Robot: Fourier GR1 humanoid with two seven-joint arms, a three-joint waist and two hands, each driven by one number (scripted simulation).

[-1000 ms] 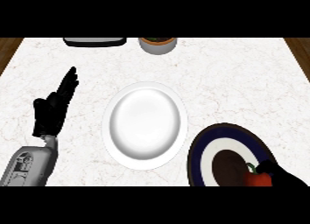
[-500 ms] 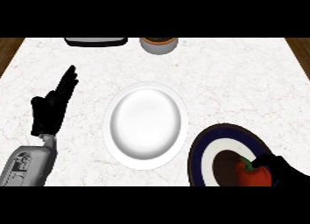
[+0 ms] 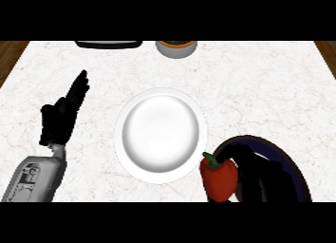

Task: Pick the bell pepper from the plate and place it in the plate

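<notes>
A red bell pepper (image 3: 219, 179) with a green stem is held up at the lower right, between the two plates. My right hand (image 3: 258, 176) is curled round it from the right and covers much of the dark blue plate (image 3: 293, 167) beneath. The white plate (image 3: 161, 132) lies at the counter's middle, bare, just left of the pepper. My left hand (image 3: 61, 115) stands open at the left, fingers pointing up, resting apart from both plates.
A small bowl (image 3: 176, 47) with dark contents sits at the counter's far edge, with a dark tray-like object (image 3: 108, 44) to its left. Wooden floor shows past the counter's left and right edges.
My right hand has lifted the pepper and carried it left, from the blue plate's middle to that plate's left rim near the white plate. The left hand has barely moved.
</notes>
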